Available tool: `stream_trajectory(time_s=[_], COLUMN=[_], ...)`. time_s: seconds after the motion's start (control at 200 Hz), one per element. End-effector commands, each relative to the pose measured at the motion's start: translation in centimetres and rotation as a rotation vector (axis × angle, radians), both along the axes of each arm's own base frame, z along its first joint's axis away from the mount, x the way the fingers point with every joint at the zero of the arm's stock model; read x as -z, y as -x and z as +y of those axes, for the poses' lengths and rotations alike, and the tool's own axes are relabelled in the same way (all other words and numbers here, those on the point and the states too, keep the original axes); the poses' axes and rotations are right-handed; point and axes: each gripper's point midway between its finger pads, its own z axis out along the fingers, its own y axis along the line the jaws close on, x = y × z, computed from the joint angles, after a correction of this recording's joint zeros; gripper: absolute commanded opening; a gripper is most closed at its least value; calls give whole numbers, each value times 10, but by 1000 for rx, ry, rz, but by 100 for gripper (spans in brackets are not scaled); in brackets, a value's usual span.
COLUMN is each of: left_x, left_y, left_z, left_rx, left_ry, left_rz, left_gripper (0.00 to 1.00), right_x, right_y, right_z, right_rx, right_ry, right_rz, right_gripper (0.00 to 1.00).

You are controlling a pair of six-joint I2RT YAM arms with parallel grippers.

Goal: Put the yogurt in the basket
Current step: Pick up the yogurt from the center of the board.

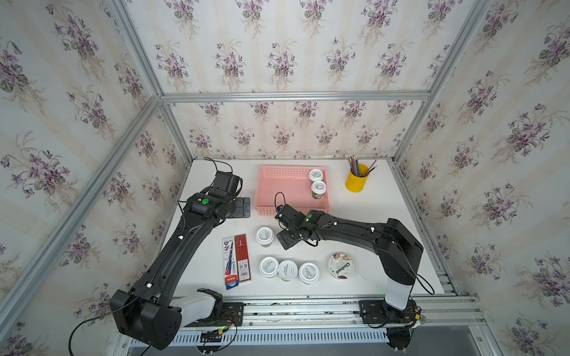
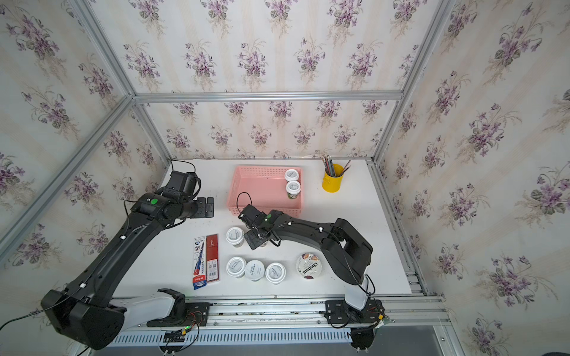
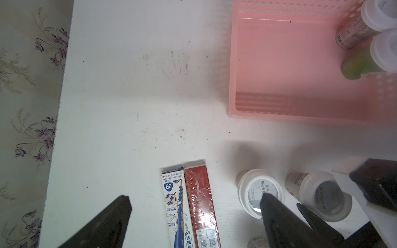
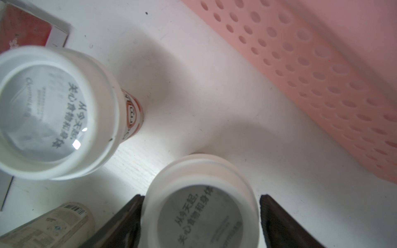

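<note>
The left arm (image 1: 172, 246) runs from the worktop (image 1: 370, 203) near edge up along its left edge, left gripper (image 1: 242, 207) turned inward, jaws spread wide, nothing between them. The right arm (image 1: 348, 228) reaches from the near-right corner to mid-worktop, wrist tipped down, right gripper (image 4: 199, 199) low, jaws parted.

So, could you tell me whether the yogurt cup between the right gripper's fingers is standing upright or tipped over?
Upright: the cup stands on the table, its printed lid facing the right wrist camera.
</note>
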Motion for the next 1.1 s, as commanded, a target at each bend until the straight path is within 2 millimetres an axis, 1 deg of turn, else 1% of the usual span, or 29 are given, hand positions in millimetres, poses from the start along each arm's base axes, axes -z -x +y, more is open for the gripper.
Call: stream_trajectory(time_s=[0.0, 0.2, 0.38, 0.634, 0.774, 0.884, 1.094], left_x=[-3, -3, -4, -7, -10, -12, -14], left_y=[-3, -4, -4, -5, -7, -7, -11], left_z=[0, 1, 1, 1, -1, -2, -11], left_rx=[-1, -4, -4, -5, 2, 6, 33], left_ry=[2, 3, 5, 11, 21, 26, 60], left_rz=[-14, -16, -19, -27, -31, -34, -26], left_gripper=[99, 99, 99, 99, 99, 99, 99], right_x=[1, 3, 0, -16, -28, -43, -77], right_y=[-1, 1, 1, 1, -1, -7, -30], right_z=[1, -2, -4, -9, -14, -21, -34], right_rx=[2, 5, 10, 27, 39, 55, 93], right_ry=[-4, -2, -1, -16, -22, -22, -36], right_rz=[1, 5, 1, -7, -17, -37, -92], right_gripper=[84, 81, 79, 78, 78, 78, 78])
